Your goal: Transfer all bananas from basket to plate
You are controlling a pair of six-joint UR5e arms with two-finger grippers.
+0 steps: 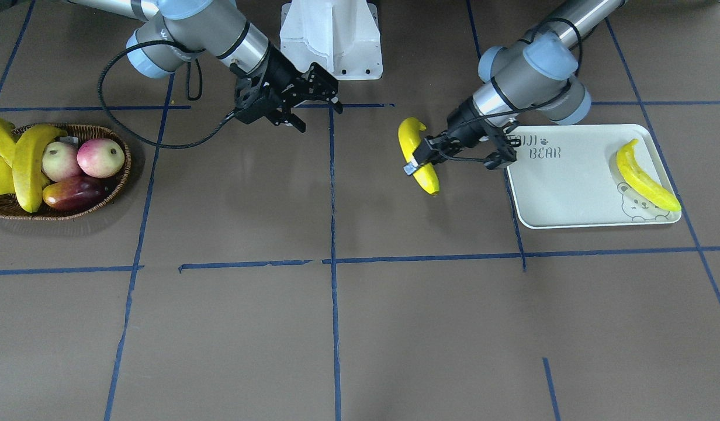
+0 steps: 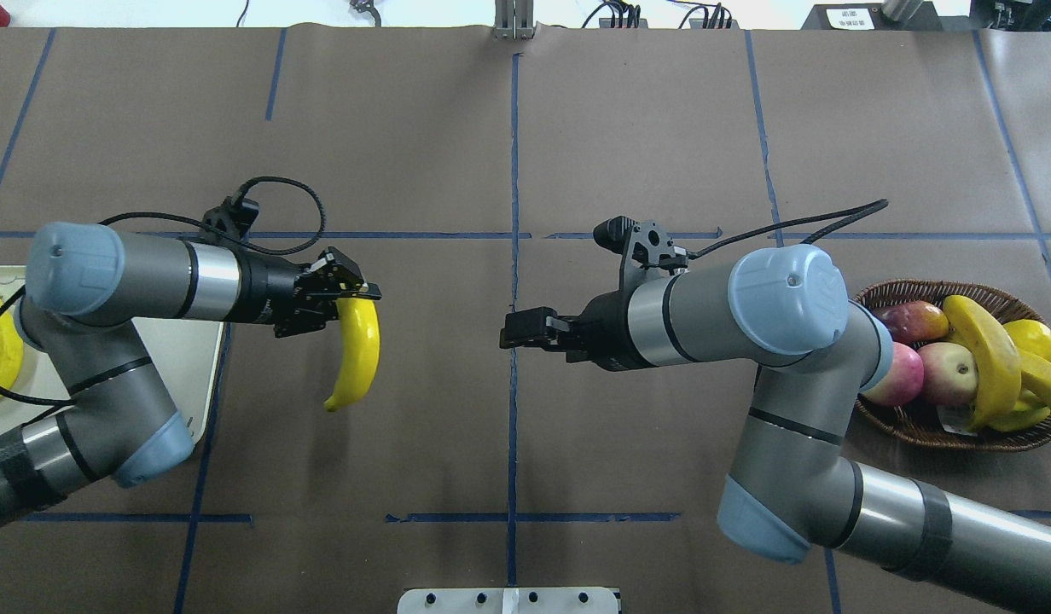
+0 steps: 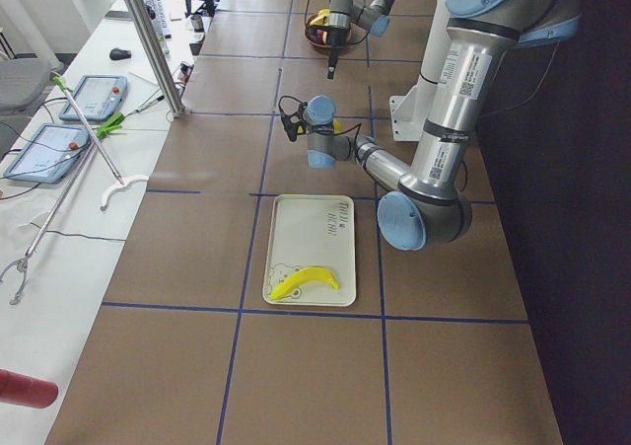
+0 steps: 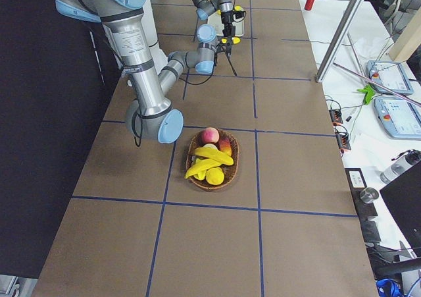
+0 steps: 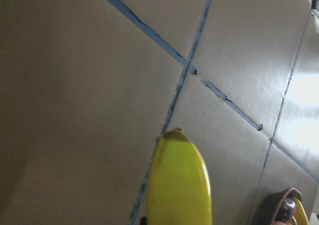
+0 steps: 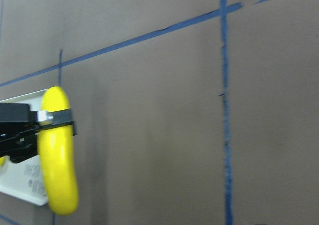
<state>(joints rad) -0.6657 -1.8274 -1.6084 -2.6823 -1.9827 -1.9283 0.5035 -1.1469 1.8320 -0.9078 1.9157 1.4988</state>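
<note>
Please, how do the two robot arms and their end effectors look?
The left arm and right arm are grey tubes with pale-blue joint caps and silver wrist rings. The black two-finger left end effector and right end effector each have a looping black cable.

basket point(image 1: 121, 175) holding two bananas point(image 1: 28, 169) at robot's right end, plate point(image 1: 570, 187) with one banana point(image 1: 646, 178) on it at the left, fourth banana point(image 1: 411, 137) just inward of plate
</note>
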